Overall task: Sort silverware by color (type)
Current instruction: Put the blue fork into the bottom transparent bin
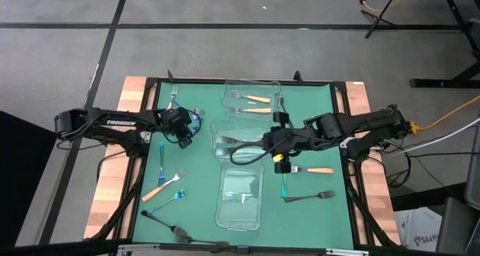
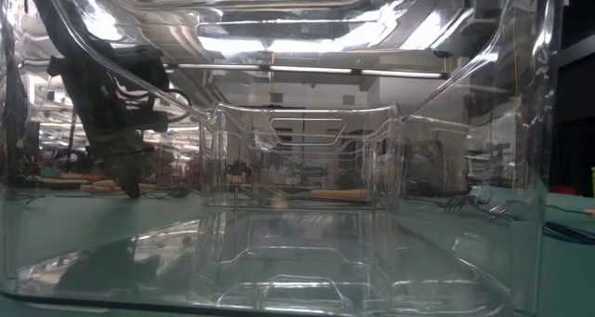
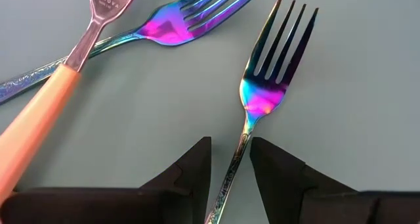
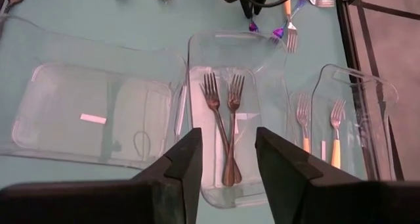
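On the green mat's left side, the left gripper (image 3: 230,168) is straddling the handle of an iridescent fork (image 3: 266,79), its fingers (image 3: 187,171) spread just either side of the shaft and not yet pinching, beside an orange-handled fork (image 3: 46,109) and a second iridescent fork (image 3: 177,17). This looks like a pick-up in progress; closing squarely on the thin handle is what the next move seems to call for. At centre, two dark forks (image 4: 223,115) are lying in the middle container (image 4: 197,60). To the right, the right gripper (image 4: 226,161) is hovering empty and parted above it.
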Controlling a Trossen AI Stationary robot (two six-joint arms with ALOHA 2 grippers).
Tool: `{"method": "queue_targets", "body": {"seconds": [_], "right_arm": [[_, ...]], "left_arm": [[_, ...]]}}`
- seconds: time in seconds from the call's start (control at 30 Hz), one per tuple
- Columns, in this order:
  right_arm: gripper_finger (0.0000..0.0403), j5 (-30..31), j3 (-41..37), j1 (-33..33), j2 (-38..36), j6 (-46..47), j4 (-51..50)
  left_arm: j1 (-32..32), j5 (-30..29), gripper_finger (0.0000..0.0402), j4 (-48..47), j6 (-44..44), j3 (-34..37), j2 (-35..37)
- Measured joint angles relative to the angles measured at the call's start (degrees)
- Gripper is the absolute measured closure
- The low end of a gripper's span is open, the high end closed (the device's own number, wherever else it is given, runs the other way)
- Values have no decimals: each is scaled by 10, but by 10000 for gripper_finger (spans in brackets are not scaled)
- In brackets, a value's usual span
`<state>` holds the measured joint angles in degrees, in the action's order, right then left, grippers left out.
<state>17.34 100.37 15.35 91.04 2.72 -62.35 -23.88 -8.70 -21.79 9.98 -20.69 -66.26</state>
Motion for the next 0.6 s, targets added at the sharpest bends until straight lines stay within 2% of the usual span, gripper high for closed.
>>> {"method": "queue_targets", "body": {"seconds": [0.4, 0.6], "right_arm": [[272, 8, -3, 0, -59, 0, -70], [272, 33, -93, 0, -116, 3, -41]], "left_arm": [[0, 6, 294, -2, 3, 1, -3], [0, 7, 294, -4, 4, 1, -3]]}}
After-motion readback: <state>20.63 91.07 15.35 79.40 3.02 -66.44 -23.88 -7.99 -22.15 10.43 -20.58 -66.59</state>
